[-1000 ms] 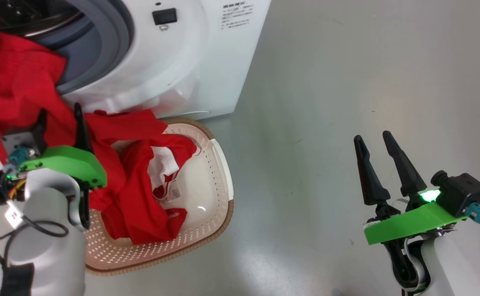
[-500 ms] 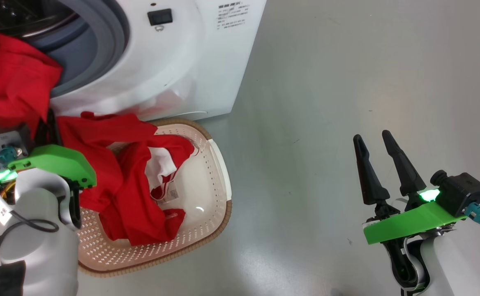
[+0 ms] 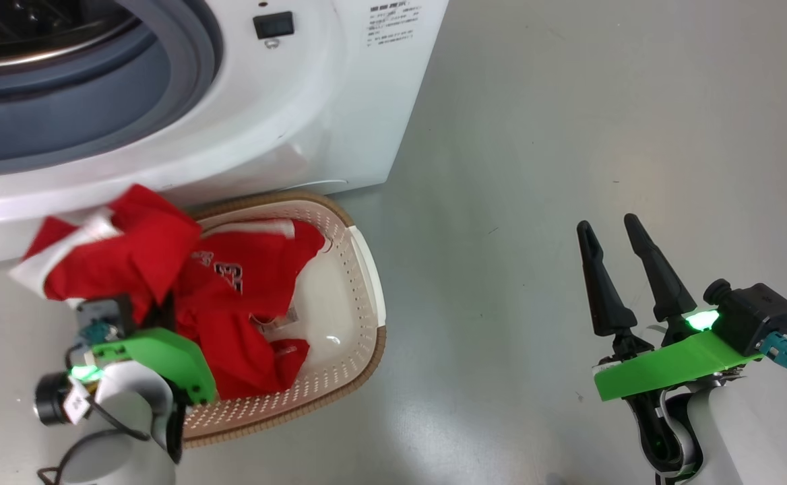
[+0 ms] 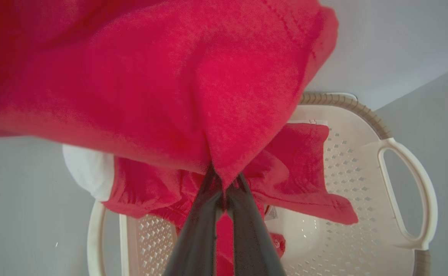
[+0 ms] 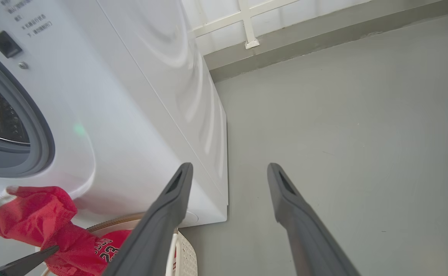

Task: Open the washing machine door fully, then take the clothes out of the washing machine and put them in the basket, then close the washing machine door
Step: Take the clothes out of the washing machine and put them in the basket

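The washing machine [image 3: 286,108] stands at the upper left, and its grey rubber ring [image 3: 184,74] and steel drum [image 3: 29,27] are exposed. The washing machine door is out of view. On the floor in front of it sits the cream basket [image 3: 366,283] with red clothes [image 3: 252,269] lying inside. My left gripper [image 4: 224,184] is shut on a fold of a red garment [image 3: 131,263] with white trim, which hangs over the basket's left end. At the lower right my right gripper [image 3: 609,229] stands open over bare floor, with nothing between its fingers.
Grey floor [image 3: 569,135] spreads to the right of the machine and the basket. In the right wrist view a wall base with a white frame [image 5: 247,23] runs behind the machine [image 5: 132,96]. The basket's white handle [image 4: 419,199] faces the open floor.
My left gripper has shut on the red garment and drawn it out of the drum, down over the basket. The right arm has not moved. The head camera has shifted slightly.
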